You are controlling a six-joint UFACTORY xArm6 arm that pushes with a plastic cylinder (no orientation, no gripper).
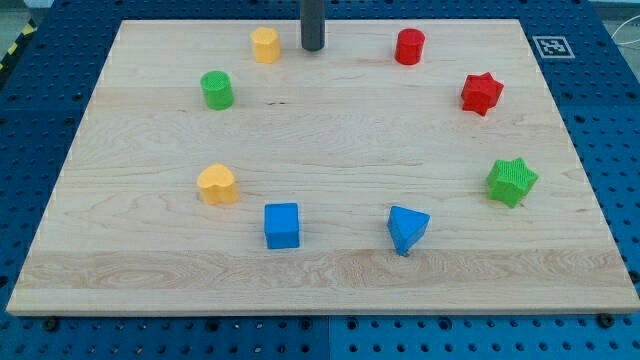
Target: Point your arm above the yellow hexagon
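The yellow hexagon (265,45) stands near the top edge of the wooden board, left of centre. My tip (313,47) is the lower end of the dark rod coming down from the view's top. It sits just to the right of the yellow hexagon, a small gap apart, at about the same height in the view. Nothing hides the hexagon.
On the wooden board (320,290) lie a green cylinder (217,90), a yellow heart-like block (217,184), a blue cube (282,225), a blue triangular block (407,229), a green star (512,181), a red star (481,93) and a red cylinder (409,46).
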